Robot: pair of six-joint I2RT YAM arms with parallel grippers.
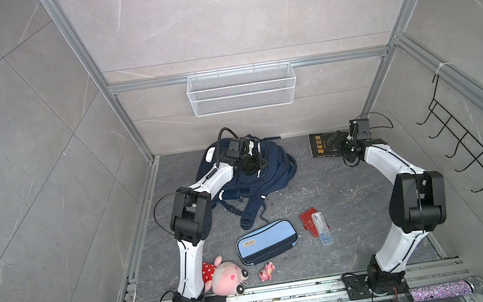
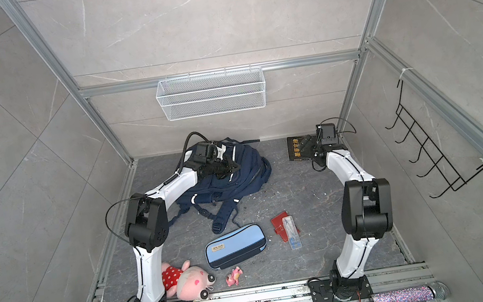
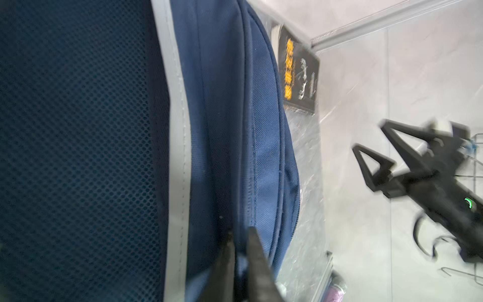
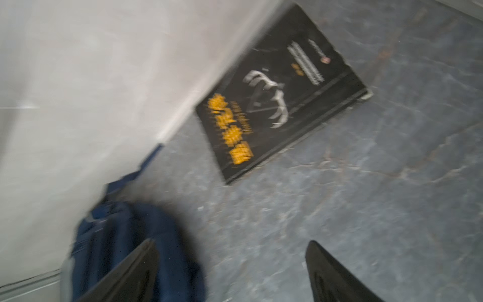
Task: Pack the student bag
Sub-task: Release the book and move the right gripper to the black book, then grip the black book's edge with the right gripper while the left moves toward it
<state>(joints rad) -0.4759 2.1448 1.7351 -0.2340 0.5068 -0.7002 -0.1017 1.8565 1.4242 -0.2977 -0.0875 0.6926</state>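
Observation:
The navy student bag lies slumped at the back of the floor, its straps trailing toward the front. My left gripper rests on its top. In the left wrist view its fingertips stand a narrow gap apart against the bag's blue fabric, beside a grey stripe; I cannot tell whether they hold any cloth. My right gripper hovers open over a black book with yellow lettering, nothing between its fingers.
In a top view, nearer the front lie a light-blue pencil case, a red notebook under a clear compass box, a pink plush and a small pink toy. A white wire basket hangs on the back wall and a black hook rack on the right wall.

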